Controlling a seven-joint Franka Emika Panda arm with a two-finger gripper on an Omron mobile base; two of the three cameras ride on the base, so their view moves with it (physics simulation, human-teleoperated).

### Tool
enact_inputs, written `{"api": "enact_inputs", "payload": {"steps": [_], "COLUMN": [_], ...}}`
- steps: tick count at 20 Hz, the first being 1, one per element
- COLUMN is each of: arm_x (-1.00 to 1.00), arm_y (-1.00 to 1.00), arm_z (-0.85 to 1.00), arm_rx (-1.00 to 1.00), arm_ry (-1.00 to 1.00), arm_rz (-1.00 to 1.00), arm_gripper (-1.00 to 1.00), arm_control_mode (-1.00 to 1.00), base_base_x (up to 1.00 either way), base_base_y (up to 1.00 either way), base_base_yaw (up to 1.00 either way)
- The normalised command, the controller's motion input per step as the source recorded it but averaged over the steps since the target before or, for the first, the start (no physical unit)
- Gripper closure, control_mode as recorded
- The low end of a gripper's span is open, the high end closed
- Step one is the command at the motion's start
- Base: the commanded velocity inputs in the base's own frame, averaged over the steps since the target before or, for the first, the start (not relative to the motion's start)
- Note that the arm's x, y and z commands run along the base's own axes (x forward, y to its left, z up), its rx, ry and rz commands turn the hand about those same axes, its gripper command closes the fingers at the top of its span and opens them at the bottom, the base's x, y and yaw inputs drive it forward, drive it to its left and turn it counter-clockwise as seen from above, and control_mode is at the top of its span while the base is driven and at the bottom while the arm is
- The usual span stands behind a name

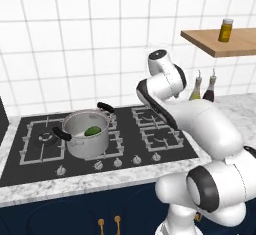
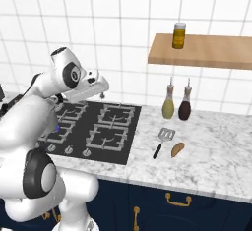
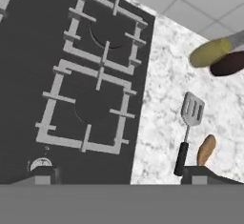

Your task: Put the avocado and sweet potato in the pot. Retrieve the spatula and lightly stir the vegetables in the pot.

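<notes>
**Avocado in pot, potato and spatula on counter**

Left base view: one pot [image 1: 88, 138] stands on the stove [image 1: 30, 164], holding one avocado [image 1: 92, 130]; two bottles [image 1: 202, 89] and one jar [image 1: 226, 30] sit at right.

Right base view: one spatula [image 2: 164, 141] lies just beside one sweet potato [image 2: 177, 149] on the counter [image 2: 216, 156].

Hand view: the gripper [image 3: 119, 173] hangs with jaws spread wide and empty, above the stove's edge.

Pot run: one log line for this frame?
avocado: in pot | sweet potato: on counter beside spatula | claw: open, empty
</notes>
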Motion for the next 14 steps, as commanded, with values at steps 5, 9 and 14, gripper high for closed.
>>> {"api": "enact_inputs", "payload": {"steps": [5, 9, 14], "arm_x": [-0.22, -0.28, -0.32], "arm_y": [-1.00, -1.00, -1.00], "arm_z": [-0.71, -0.38, -0.04], "arm_rx": [0.17, 0.26, 0.28], "arm_ry": [-0.13, -0.34, -0.11], "arm_rz": [-0.37, -0.21, -0.24], "arm_gripper": [-1.00, -1.00, -1.00], "arm_control_mode": [-1.00, -1.00, -1.00], "base_base_x": [0.00, 0.00, 0.00], "base_base_y": [0.00, 0.00, 0.00], "base_base_yaw": [0.00, 0.00, 0.00]}}
